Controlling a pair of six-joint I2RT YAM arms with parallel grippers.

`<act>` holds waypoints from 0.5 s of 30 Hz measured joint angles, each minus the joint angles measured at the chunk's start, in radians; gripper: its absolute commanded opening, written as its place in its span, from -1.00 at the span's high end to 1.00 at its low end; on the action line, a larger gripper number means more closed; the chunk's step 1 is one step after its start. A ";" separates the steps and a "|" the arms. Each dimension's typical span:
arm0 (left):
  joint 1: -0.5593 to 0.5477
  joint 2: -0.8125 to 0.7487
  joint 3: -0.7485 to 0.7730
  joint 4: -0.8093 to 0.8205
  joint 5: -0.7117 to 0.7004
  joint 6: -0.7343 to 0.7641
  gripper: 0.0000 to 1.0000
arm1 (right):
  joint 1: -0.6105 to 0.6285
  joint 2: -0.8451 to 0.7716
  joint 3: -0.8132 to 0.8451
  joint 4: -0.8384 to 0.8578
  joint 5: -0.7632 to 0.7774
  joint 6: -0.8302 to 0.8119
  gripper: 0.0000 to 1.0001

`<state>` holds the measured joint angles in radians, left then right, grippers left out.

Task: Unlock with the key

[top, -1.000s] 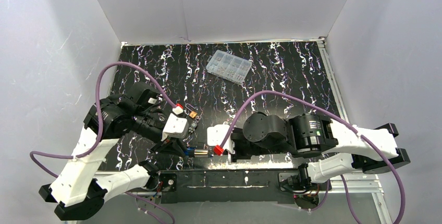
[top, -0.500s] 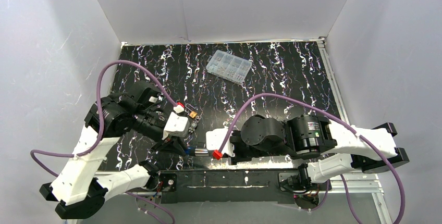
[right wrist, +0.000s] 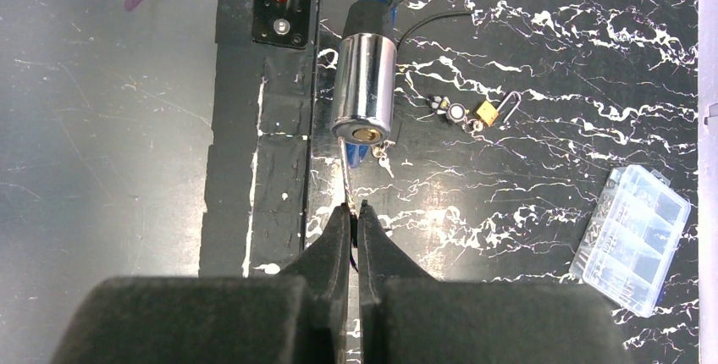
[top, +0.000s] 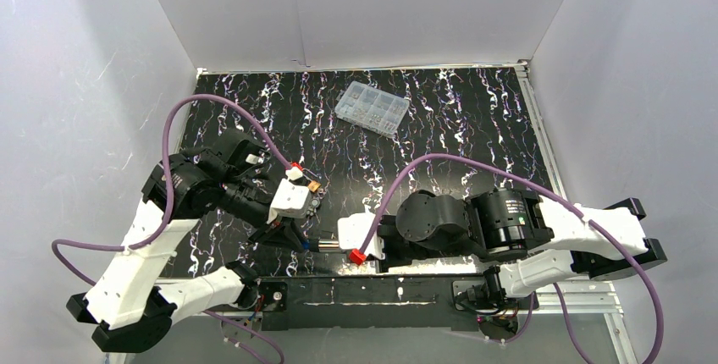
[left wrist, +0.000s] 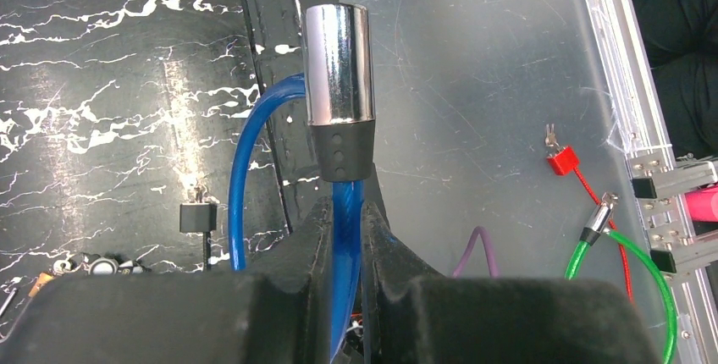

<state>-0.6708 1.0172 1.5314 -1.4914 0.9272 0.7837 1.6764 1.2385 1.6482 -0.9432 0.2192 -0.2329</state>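
The left gripper (left wrist: 345,224) is seen clamped on the blue cable (left wrist: 240,161), its two fingers pressed together against the cable's straight end with only the cable between them. Directly ahead of those fingertips the cable enters a black collar (left wrist: 340,152), and beyond the collar the chrome lock cylinder (left wrist: 339,59) is held out, pointing away from the left wrist camera. The rest of the cable is looped back to the left of the fingers.

The right gripper (right wrist: 353,212) is closed tight on the key (right wrist: 345,173), which is pinched by its end at the very fingertips. The thin blade is carried straight forward from the jaws to the cylinder's end face, where its tip is met by the rim just left of the brass keyhole (right wrist: 366,134) (whether it has entered at all cannot be told).

Ahead and to the right of the right gripper, a small brass padlock (right wrist: 485,111) lies among a few loose bits. A clear compartment box (right wrist: 631,237) is set well off to its right.
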 measured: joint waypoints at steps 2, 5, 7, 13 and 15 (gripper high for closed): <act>0.000 0.000 0.000 0.000 0.000 0.000 1.00 | 0.002 0.000 0.000 0.000 0.003 0.000 0.97; 0.000 0.000 0.000 0.000 0.000 -0.003 1.00 | 0.002 0.000 0.000 0.000 0.008 -0.001 0.97; 0.000 0.000 0.000 0.000 0.000 -0.004 1.00 | 0.002 0.000 0.000 0.000 0.011 -0.002 0.97; 0.000 0.000 0.000 0.000 0.001 -0.007 1.00 | 0.002 0.000 -0.002 0.000 0.024 -0.004 0.97; 0.000 0.000 0.000 0.000 0.001 -0.007 1.00 | 0.002 0.000 -0.003 0.000 0.026 -0.006 0.97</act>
<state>-0.6708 1.0176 1.5318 -1.4918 0.9283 0.7765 1.6779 1.2381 1.6455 -0.9428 0.2455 -0.2390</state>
